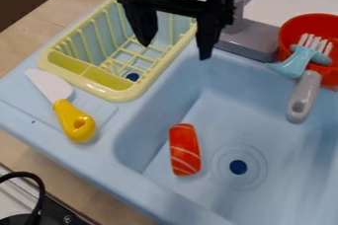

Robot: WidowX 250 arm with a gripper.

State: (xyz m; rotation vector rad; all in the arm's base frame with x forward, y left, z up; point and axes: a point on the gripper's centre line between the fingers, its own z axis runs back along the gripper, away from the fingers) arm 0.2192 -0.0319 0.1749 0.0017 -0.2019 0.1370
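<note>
Camera view: at the lower left corner, a curved black cable (42, 195), with bare wood worktop (39, 164) just above it. Next, on the flat left ledge (39, 91) of a light blue toy sink (155, 189), a toy knife, with white blade (51, 85) toward the upper left and yellow handle (75, 122) toward the basin. Beyond the knife, at the upper left, on the same ledge beside the basin, a pale yellow dish rack (105, 92) with upright slats, a gridded floor and a divided tray along its near end. Above the rack and the basin's upper left edge, hanging down from the top of the view, the black gripper (177, 51), with fingers spread wide, one over the rack, the other near the basin's edge. Lower down, on the basin floor near its left wall, an orange-red toy piece with pale stripes (185, 150). Just right of it, a round drain with a dark blue hole (238, 167). Behind the basin, right of the gripper, a grey faucet (247, 36). At the upper right, a red pot (310, 22), with a light blue utensil with white tines (298, 62) across its rim and a grey handle (304, 95) slanting down over the basin.
</note>
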